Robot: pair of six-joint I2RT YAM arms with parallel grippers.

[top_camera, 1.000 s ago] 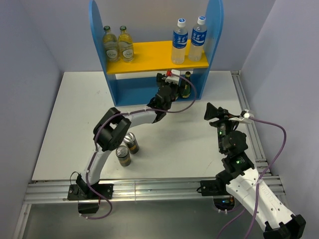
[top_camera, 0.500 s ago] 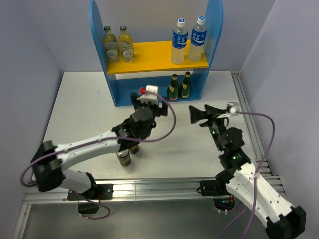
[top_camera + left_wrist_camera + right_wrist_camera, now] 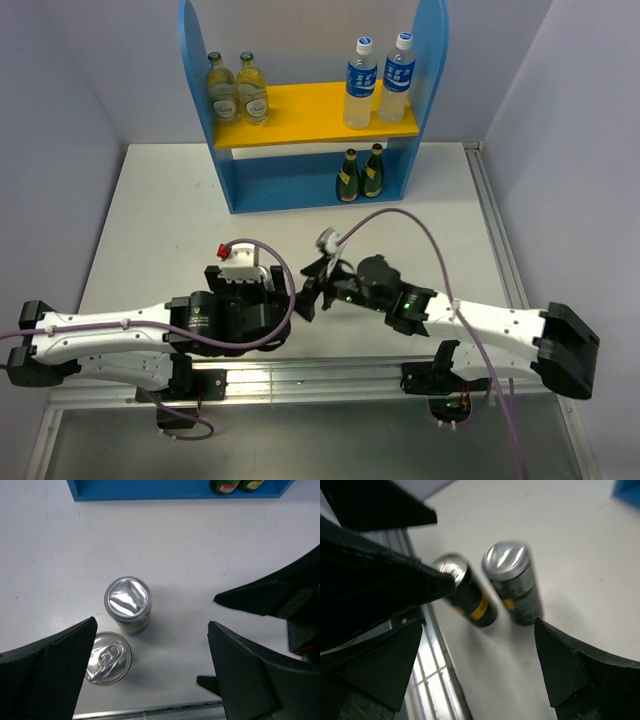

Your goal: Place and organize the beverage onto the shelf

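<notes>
The shelf (image 3: 300, 108) stands at the back, with two yellowish glass bottles (image 3: 237, 90) and two water bottles (image 3: 378, 80) on its yellow board and two green bottles (image 3: 360, 172) on the lower level. Two cans stand near the table's front edge. One has a dented top (image 3: 128, 600) (image 3: 512, 582) and the other a pull tab (image 3: 107, 657) (image 3: 465, 592). The left arm hides one and most of the other in the top view. My left gripper (image 3: 262, 300) (image 3: 150, 680) is open and hovers above the cans. My right gripper (image 3: 312, 290) (image 3: 475, 680) is open, just right of them.
The shelf's blue base (image 3: 150, 490) shows at the far edge of the left wrist view. The right gripper's fingers (image 3: 270, 595) reach into that view from the right. A metal rail (image 3: 320, 375) runs along the table's near edge, close to the cans.
My left arm pulled back from the shelf's lower level to the near edge, above the cans. My right arm swung left and down toward the cans. Two green bottles now stand uncovered on the lower level.
</notes>
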